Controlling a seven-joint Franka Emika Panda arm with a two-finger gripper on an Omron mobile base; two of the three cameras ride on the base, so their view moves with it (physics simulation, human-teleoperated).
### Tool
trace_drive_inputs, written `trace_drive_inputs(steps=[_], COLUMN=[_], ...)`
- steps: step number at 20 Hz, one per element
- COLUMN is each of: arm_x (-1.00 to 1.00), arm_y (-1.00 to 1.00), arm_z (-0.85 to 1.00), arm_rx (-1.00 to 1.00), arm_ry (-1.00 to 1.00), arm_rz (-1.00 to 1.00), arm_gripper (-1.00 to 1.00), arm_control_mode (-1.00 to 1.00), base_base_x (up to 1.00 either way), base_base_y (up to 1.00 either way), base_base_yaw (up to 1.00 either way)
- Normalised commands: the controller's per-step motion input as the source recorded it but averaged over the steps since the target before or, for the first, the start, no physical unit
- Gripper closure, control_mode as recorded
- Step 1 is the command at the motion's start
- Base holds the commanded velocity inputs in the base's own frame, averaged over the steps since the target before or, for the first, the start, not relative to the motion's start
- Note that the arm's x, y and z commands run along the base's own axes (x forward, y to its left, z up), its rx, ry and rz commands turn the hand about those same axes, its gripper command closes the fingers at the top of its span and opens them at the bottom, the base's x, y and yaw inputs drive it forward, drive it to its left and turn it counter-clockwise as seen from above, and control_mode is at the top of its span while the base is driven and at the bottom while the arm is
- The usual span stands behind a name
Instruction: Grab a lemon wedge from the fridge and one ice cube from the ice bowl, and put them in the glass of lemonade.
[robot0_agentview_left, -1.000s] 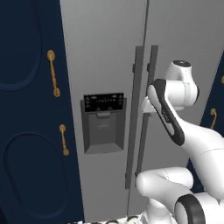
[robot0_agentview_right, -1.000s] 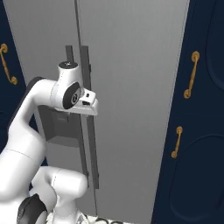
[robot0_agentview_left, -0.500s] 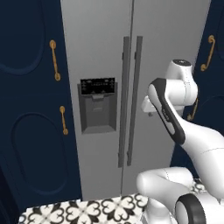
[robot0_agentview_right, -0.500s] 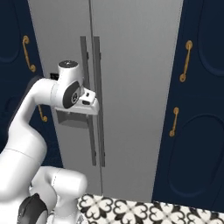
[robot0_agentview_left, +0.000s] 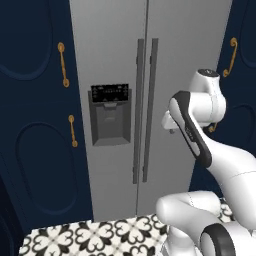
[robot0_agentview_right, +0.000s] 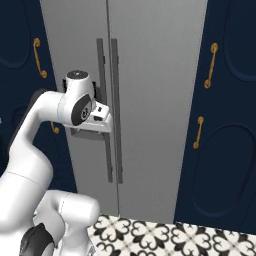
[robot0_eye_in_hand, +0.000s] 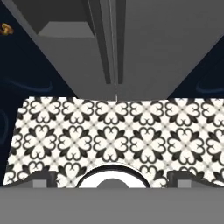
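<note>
A tall light-grey fridge with both doors shut fills the centre of the left base view, its dark dispenser panel sitting on the left door at mid-frame and two long grey vertical handles running side by side along the seam between the doors. Navy cabinets with gold handles flank the fridge at the left and right edges of the frame, and black-and-white patterned floor tiles spread across the bottom. The white robot arm with dark joints rises from the lower right of that view and bends toward the fridge's right door, its hand held near the door at mid-height, just right of the handles. In the right base view the same arm climbs from the lower left, and the two-finger gripper sits left of centre, close in front of the fridge handles and apart from them. In the hand view the camera looks down the fridge front to the tiled floor, with the dark finger tips standing far apart at the bottom left and bottom right corners; the jaws are spread wide and nothing lies between them. The fridge's inside is hidden behind the closed doors.
</note>
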Motion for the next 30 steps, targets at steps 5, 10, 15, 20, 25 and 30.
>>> trace_drive_inputs(steps=[5, 10, 15, 20, 25, 30], arm_x=[0.00, 0.04, 0.32, 0.88, 1.00, 1.00], arm_y=[0.01, 0.01, 0.04, 0.43, 0.34, 0.00], arm_z=[0.18, 0.99, 0.91, 0.32, -0.59, -0.36], arm_rx=[0.00, 0.03, 0.05, -0.16, 0.00, -0.04], arm_ry=[-0.06, -0.52, -0.44, 0.01, 0.01, 0.18], arm_rz=[0.00, 0.00, -0.01, -0.08, -0.09, -0.03], arm_gripper=[-1.00, -1.00, -1.00, -1.00, -1.00, -1.00], arm_control_mode=[-1.00, -1.00, -1.00, -1.00, -1.00, -1.00], base_base_x=[0.00, 0.00, 0.00, 0.00, 0.00, 0.00], base_base_y=[0.00, 0.00, 0.00, 0.00, 0.00, 0.00], base_base_yaw=[0.00, 0.00, 0.00, 0.00, 0.00, 0.00])
